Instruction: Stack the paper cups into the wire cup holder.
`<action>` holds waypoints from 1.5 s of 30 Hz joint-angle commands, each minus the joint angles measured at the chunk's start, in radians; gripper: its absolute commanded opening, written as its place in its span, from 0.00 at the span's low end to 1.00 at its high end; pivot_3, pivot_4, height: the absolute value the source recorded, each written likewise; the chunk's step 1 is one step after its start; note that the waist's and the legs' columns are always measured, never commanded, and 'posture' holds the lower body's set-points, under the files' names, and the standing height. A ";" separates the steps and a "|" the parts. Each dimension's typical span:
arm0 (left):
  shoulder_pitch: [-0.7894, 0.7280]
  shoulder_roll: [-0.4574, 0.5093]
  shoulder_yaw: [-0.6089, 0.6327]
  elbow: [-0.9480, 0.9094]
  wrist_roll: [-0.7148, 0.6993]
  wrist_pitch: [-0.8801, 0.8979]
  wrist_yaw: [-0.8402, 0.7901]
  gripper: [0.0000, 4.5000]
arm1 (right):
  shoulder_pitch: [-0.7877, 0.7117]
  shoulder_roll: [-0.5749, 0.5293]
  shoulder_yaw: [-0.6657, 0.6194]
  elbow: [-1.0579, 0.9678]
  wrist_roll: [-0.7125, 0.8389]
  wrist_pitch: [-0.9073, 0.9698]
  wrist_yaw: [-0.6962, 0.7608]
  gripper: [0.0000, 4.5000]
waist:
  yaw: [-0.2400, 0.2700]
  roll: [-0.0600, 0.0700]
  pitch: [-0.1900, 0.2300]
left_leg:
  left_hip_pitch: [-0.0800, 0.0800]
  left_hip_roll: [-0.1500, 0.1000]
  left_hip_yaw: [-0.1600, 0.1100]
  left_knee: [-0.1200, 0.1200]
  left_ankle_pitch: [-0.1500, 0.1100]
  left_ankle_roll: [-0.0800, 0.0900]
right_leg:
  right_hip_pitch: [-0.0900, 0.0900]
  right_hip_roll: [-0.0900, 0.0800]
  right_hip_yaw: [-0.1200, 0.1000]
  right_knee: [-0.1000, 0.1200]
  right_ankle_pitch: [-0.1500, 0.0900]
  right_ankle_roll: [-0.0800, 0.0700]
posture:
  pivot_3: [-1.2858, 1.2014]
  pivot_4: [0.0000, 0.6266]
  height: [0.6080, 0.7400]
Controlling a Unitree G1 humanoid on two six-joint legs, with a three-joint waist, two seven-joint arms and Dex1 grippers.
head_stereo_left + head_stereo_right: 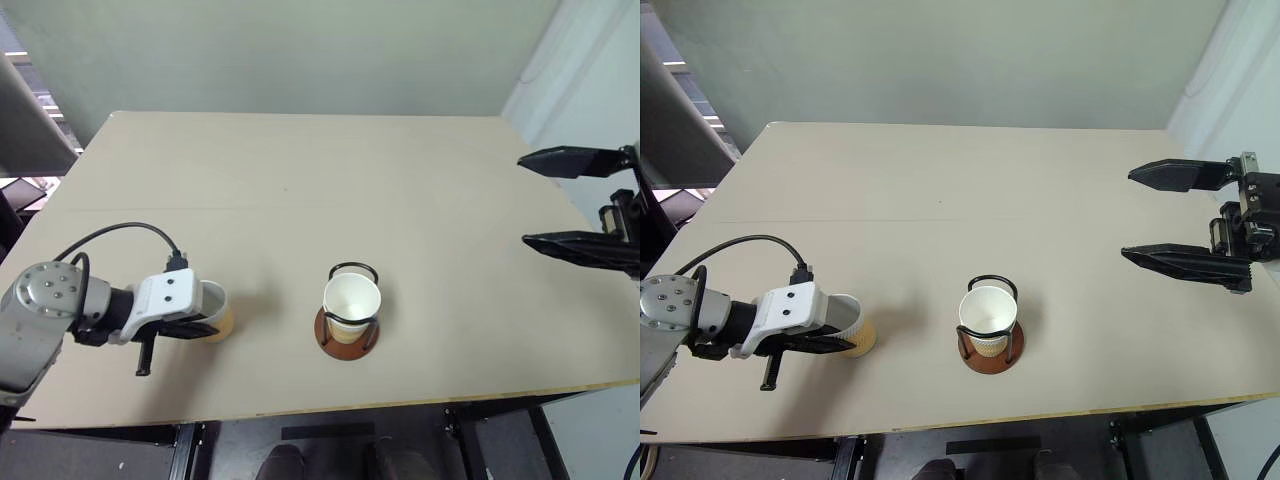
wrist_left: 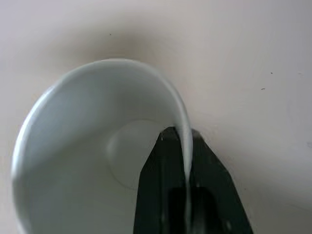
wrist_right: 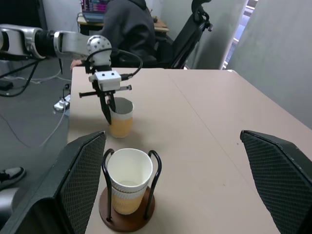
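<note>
On the bench (image 1: pixel 300 180), the left pincer (image 3: pixel 109 108) is closed on the rim of a paper cup (image 3: pixel 121 119), one finger inside the cup and one outside. This cup stands upright near the front left part of the bench. The wire cup holder (image 1: pixel 990 345) stands near the front middle and already carries another cup (image 1: pixel 988 312). The right pincer (image 1: pixel 1180 215) is wide open, empty, above the right edge.
</note>
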 commanded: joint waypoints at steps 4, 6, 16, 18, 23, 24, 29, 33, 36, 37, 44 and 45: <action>-0.009 0.009 0.054 -0.016 -0.064 0.008 -0.052 0.01 | 0.015 -0.033 -0.028 -0.002 -0.009 -0.016 0.022 1.00 | 0.000 0.000 0.000 | 0.000 0.000 0.000 0.000 0.000 0.000 | 0.000 0.000 0.000 0.000 0.000 0.000 | 0.52 0.24 1.00; -0.045 -0.005 0.076 -0.034 -0.134 0.033 -0.072 0.01 | 0.017 -0.036 -0.031 -0.001 -0.007 -0.017 0.024 1.00 | 0.000 0.000 0.000 | 0.000 0.000 0.000 0.000 0.000 0.000 | 0.000 0.000 0.000 0.000 0.000 0.000 | 0.52 0.24 1.00; -0.480 -0.150 0.029 -0.046 -0.425 0.188 -0.080 0.01 | 0.029 -0.041 -0.048 -0.017 -0.010 -0.022 -0.002 1.00 | 0.009 -0.001 -0.001 | -0.001 -0.001 0.002 0.002 0.000 -0.001 | 0.000 -0.001 -0.001 0.001 0.001 0.001 | 0.52 0.24 1.00; -0.539 -0.178 -0.007 -0.028 -0.409 0.176 -0.096 0.01 | 0.034 -0.039 -0.055 -0.024 -0.007 -0.022 -0.011 1.00 | 0.009 -0.001 -0.001 | -0.001 -0.001 0.002 0.002 0.000 -0.001 | 0.000 -0.001 -0.001 0.001 0.001 0.002 | 0.52 0.24 1.00; -0.673 -0.261 -0.126 0.025 -0.347 0.112 -0.177 0.01 | 0.055 -0.043 -0.081 -0.043 -0.006 -0.022 -0.032 1.00 | 0.011 -0.001 -0.001 | -0.001 -0.001 0.002 0.004 0.000 -0.001 | 0.001 -0.001 -0.001 0.000 0.002 0.004 | 0.52 0.24 1.00; -0.704 -0.283 -0.152 0.041 -0.330 0.096 -0.195 0.01 | 0.059 -0.046 -0.086 -0.046 -0.006 -0.022 -0.037 1.00 | 0.014 -0.001 -0.001 | -0.002 -0.001 0.001 0.005 0.000 -0.001 | 0.001 -0.001 -0.001 0.000 0.003 0.004 | 0.52 0.24 1.00; -0.786 -0.362 -0.238 0.123 -0.256 0.035 -0.255 0.01 | 0.085 -0.055 -0.123 -0.077 0.011 -0.005 -0.058 1.00 | 0.015 -0.001 -0.001 | -0.003 -0.001 -0.001 0.010 0.000 0.000 | 0.002 -0.001 0.000 -0.001 0.004 0.008 | 0.52 0.24 1.00; -0.820 -0.406 -0.290 0.168 -0.223 -0.009 -0.292 0.01 | 0.132 -0.058 -0.182 -0.113 0.025 0.018 -0.074 1.00 | 0.016 -0.001 0.000 | -0.003 -0.001 -0.001 0.013 -0.001 0.002 | 0.004 -0.001 0.000 -0.002 0.004 0.011 | 0.52 0.24 1.00; -0.844 -0.416 -0.321 0.188 -0.243 -0.033 -0.293 0.01 | 0.167 -0.059 -0.214 -0.138 0.030 0.031 -0.087 1.00 | 0.017 -0.001 0.000 | -0.004 -0.002 -0.002 0.014 -0.001 0.002 | 0.004 0.000 0.000 -0.002 0.004 0.012 | 0.52 0.24 1.00; -0.855 -0.420 -0.330 0.194 -0.258 -0.038 -0.293 0.01 | 0.178 -0.058 -0.224 -0.145 0.032 0.034 -0.091 1.00 | 0.017 -0.001 0.000 | -0.004 -0.002 -0.003 0.014 -0.001 0.003 | 0.004 0.000 0.000 -0.002 0.004 0.012 | 0.52 0.24 1.00; -0.899 -0.419 -0.410 0.184 -0.333 -0.070 -0.293 0.01 | 0.206 -0.060 -0.256 -0.172 0.050 0.044 -0.118 1.00 | 0.018 -0.001 0.000 | -0.003 -0.005 -0.003 0.015 -0.002 0.004 | 0.007 0.000 0.001 -0.003 0.004 0.015 | 0.52 0.24 1.00; -0.895 -0.412 -0.428 0.177 -0.333 -0.077 -0.293 0.01 | 0.207 -0.062 -0.260 -0.176 0.055 0.046 -0.121 1.00 | 0.018 -0.001 0.000 | -0.003 -0.005 -0.003 0.015 -0.002 0.004 | 0.007 -0.001 0.001 -0.003 0.003 0.015 | 0.52 0.24 1.00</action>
